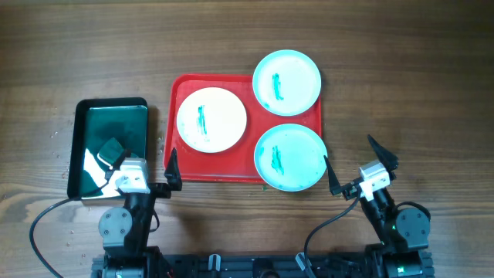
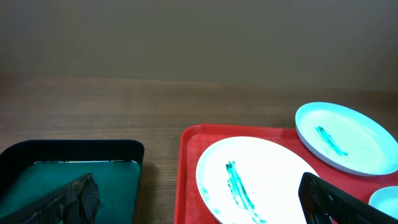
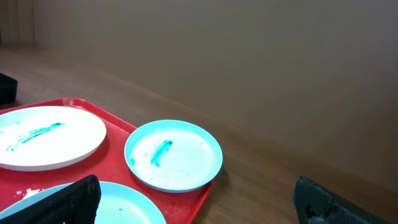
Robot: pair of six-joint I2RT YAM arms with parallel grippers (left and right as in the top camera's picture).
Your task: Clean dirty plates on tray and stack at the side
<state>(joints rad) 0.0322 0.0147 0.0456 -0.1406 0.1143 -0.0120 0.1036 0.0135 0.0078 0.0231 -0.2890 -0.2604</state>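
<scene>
A red tray (image 1: 185, 86) holds three plates smeared with teal. A white plate (image 1: 224, 120) lies at its left, a light blue plate (image 1: 297, 73) at the back right, another light blue plate (image 1: 301, 158) at the front right. My left gripper (image 1: 170, 174) is open and empty at the tray's front left corner. My right gripper (image 1: 359, 166) is open and empty, right of the front blue plate. The left wrist view shows the white plate (image 2: 267, 177) and the back blue plate (image 2: 348, 137). The right wrist view shows the back blue plate (image 3: 174, 154).
A black bin (image 1: 85, 116) with a dark green inside stands left of the tray, with a dark sponge (image 1: 110, 152) in it. Bare wooden table (image 1: 401, 93) lies right of the tray and behind it.
</scene>
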